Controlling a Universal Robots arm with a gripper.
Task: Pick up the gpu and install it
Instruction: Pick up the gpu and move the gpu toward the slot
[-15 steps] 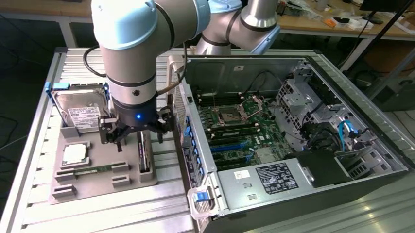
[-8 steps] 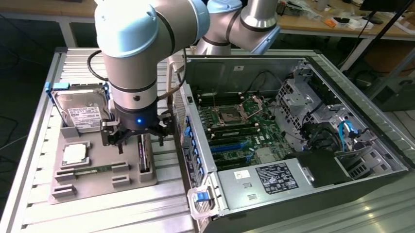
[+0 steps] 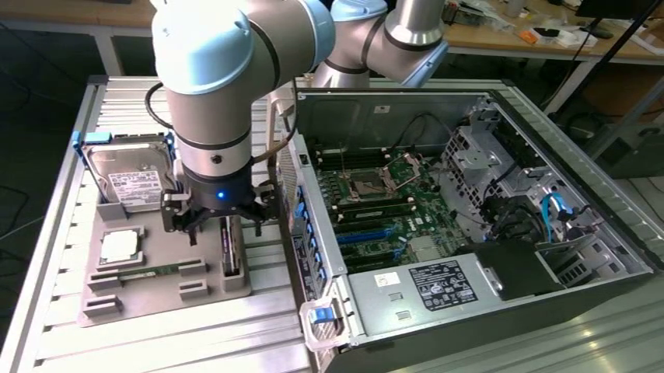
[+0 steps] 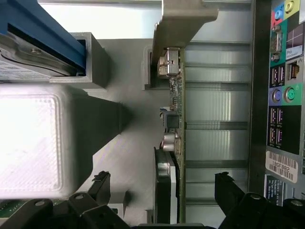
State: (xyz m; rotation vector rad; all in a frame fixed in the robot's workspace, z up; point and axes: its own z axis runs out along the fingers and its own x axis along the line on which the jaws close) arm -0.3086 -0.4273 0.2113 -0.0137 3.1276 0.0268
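- Jaws of our black gripper point(image 3: 220, 223) gape open, empty.
- Thin tan-and-dark gpu card point(image 4: 175, 107) stands edgewise below that gripper, long axis between the fingers point(image 4: 232, 192).

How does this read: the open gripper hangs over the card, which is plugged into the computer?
No. In the exterior view the card stands in the grey tray beside the computer, not plugged in; the open gripper does hang over it.
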